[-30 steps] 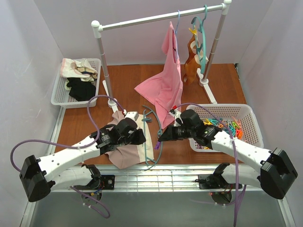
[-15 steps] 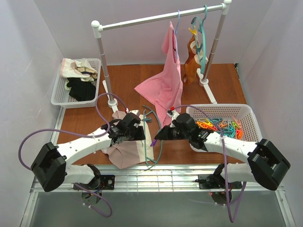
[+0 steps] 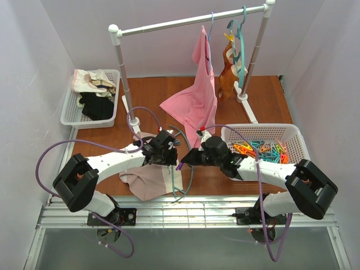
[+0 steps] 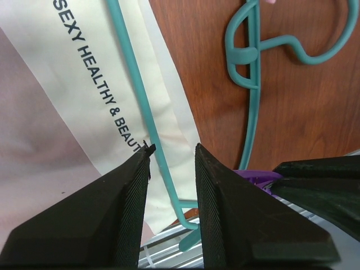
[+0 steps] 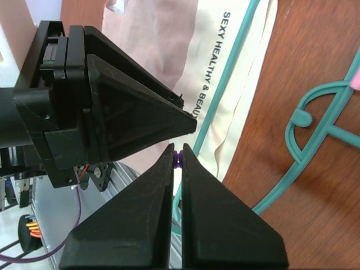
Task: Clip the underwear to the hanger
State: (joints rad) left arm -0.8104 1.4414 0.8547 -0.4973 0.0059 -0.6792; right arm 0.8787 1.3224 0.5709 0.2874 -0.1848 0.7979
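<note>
The left gripper (image 4: pixel 172 154) stands with its jaws parted, straddling the hanger's arm where it crosses the cream waistband; whether the fingertips touch the cloth I cannot tell; the underwear (image 3: pixel 147 181) lies flat on the table near the front edge, with the hanger (image 4: pixel 243 56) laid over its right border, hook pointing away; so the lining-up looks done. The purple clip (image 5: pixel 178 160) is pinched between the closed fingers of the right gripper (image 5: pixel 178 149), just beside the hanger's arm and not yet on it; no clip seems to bite fabric and hanger anywhere; the fastening itself remains. The basket of clips (image 3: pixel 261 127) sits further right.
</note>
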